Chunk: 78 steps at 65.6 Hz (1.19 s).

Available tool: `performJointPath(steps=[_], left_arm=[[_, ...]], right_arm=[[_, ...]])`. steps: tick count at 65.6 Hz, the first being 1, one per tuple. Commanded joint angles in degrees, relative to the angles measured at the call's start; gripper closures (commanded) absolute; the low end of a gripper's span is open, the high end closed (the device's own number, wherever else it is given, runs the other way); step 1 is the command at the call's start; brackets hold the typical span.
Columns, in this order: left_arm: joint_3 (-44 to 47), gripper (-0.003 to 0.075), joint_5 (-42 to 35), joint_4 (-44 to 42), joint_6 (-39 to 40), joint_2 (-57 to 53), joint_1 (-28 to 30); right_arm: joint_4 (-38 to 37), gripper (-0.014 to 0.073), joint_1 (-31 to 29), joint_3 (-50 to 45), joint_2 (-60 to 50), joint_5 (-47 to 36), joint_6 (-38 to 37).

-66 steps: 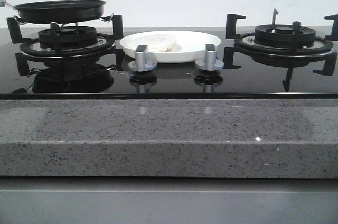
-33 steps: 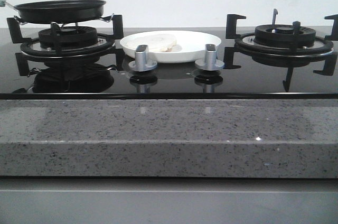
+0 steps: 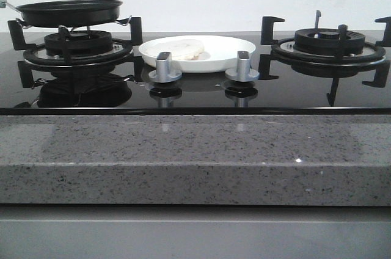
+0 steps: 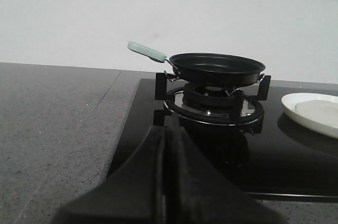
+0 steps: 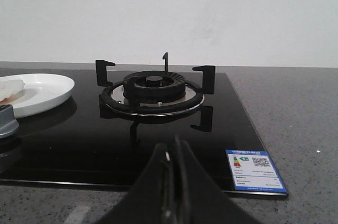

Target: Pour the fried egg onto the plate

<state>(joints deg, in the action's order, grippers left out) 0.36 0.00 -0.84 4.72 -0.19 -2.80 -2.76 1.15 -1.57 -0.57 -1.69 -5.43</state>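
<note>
The cream fried egg (image 3: pixel 179 47) lies on the left part of the white plate (image 3: pixel 226 45), which sits on the hob between the two burners. The same fried egg (image 4: pixel 318 111) and plate (image 4: pixel 298 115) show at the edge of the left wrist view, and the plate (image 5: pixel 45 89) shows again in the right wrist view. The black frying pan (image 3: pixel 69 12) with a pale green handle (image 4: pixel 146 52) rests on the left burner. My left gripper (image 4: pixel 166 131) is shut and holds nothing, short of the hob's left front corner. My right gripper (image 5: pixel 171 147) is shut and holds nothing, in front of the right burner (image 5: pixel 153 89).
Two silver knobs (image 3: pixel 164 68) (image 3: pixel 242 66) stand on the black glass hob in front of the plate. A speckled grey counter (image 3: pixel 195 155) runs along the front. A blue-and-white label (image 5: pixel 254 170) sticks to the hob's front right corner.
</note>
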Motion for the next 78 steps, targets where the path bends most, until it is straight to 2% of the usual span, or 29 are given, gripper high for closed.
performJointPath(steps=[1,15,29,78], left_arm=[[0.3,0.0740,-4.3,0.1,0.0,-0.8,0.2],[0.3,0.0740,-4.3,0.1,0.0,-0.8,0.2],[0.3,0.0740,-4.3,0.1,0.0,-0.8,0.2],[0.3,0.0740,-4.3,0.1,0.0,-0.8,0.2]], right_arm=[[-0.8,0.0662,-0.2,0.5,-1.2,-4.1,0.0],[-0.8,0.0662,-0.3,0.5,-1.2,-4.1,0.0],[-0.8,0.0662,-3.6,0.5,-1.2,-4.1,0.0],[-0.8,0.0662,-3.4,0.5,-1.1,-4.1,0.0]])
